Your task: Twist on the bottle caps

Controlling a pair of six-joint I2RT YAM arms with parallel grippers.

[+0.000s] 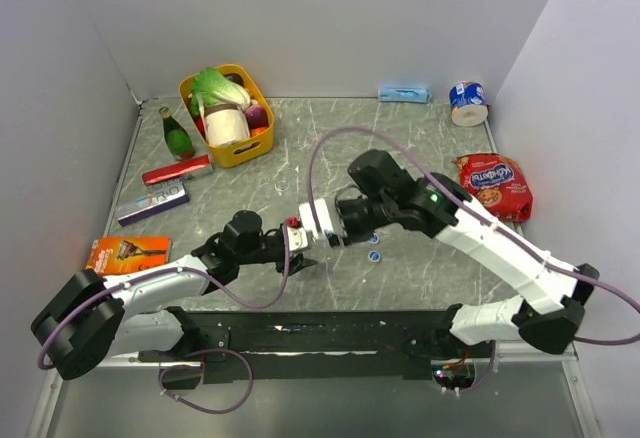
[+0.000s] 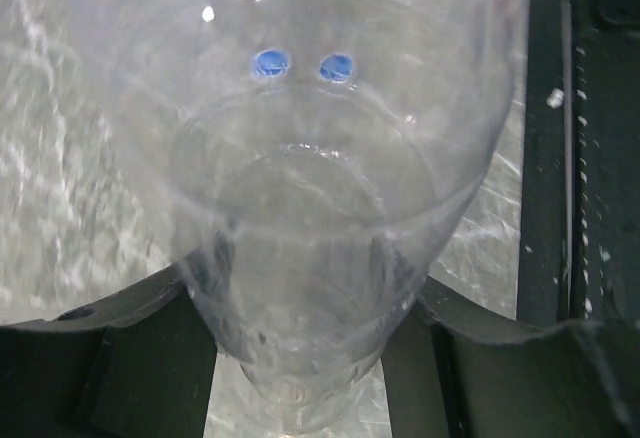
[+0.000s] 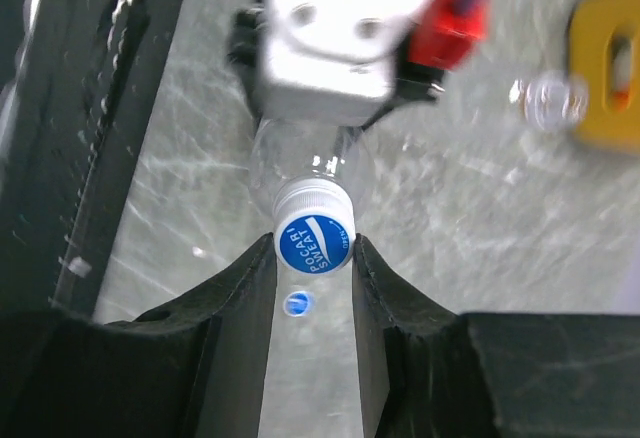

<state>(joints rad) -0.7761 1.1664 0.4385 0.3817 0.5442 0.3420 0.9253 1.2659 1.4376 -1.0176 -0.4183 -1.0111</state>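
My left gripper [image 1: 298, 239] [image 2: 300, 358] is shut on a clear bottle [image 2: 320, 208] and holds it roughly upright. The bottle's neck [image 3: 310, 163] points at my right gripper [image 1: 330, 225] [image 3: 313, 250], which is shut on a blue-topped bottle cap [image 3: 313, 241] sitting on that neck. Two loose blue caps [image 1: 372, 239] [image 1: 374, 255] lie on the table just right of the grippers; they show through the bottle in the left wrist view [image 2: 270, 62] [image 2: 336, 66]. A second clear bottle [image 3: 548, 101] stands near the yellow basket.
A yellow basket [image 1: 262, 148] of produce, a green glass bottle [image 1: 177, 135], a red box [image 1: 177, 169], a purple box [image 1: 153, 203] and an orange pack [image 1: 127, 254] are at the left. A cookie bag [image 1: 493, 186], a paper towel roll [image 1: 467, 103] and a blue packet [image 1: 404, 94] are at the right and back.
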